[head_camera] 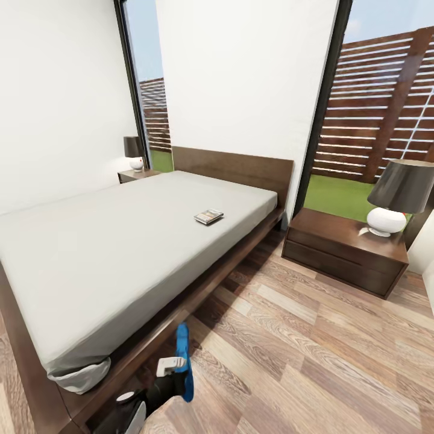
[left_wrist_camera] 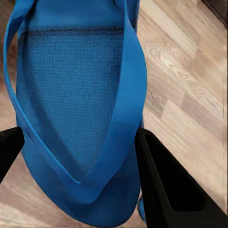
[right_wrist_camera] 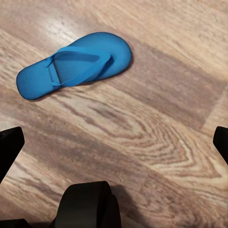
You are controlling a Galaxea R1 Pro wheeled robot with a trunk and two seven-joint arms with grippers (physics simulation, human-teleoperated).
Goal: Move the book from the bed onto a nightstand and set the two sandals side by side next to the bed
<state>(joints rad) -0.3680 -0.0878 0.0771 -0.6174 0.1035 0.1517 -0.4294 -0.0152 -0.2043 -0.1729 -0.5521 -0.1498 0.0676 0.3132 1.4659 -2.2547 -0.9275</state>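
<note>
While the left hand (left_wrist_camera: 78, 156) grips one blue sandal (left_wrist_camera: 76, 104) between its fingers, carried low beside the bed's (head_camera: 108, 241) foot corner, the sandal step looks to be in hand. On the plank floor (right_wrist_camera: 161, 142) the other sandal (right_wrist_camera: 73, 64) lies flat, strap up, under the right hand (right_wrist_camera: 114, 142), whose fingers stand wide apart and empty. Next, the held sandal likely needs setting down just beside its mate, near the bed. Farther off, the book (head_camera: 208, 216) rests on the mattress, towards the headboard; the nightstand (head_camera: 343, 250) with its lamp (head_camera: 395, 202) stands beyond.
</note>
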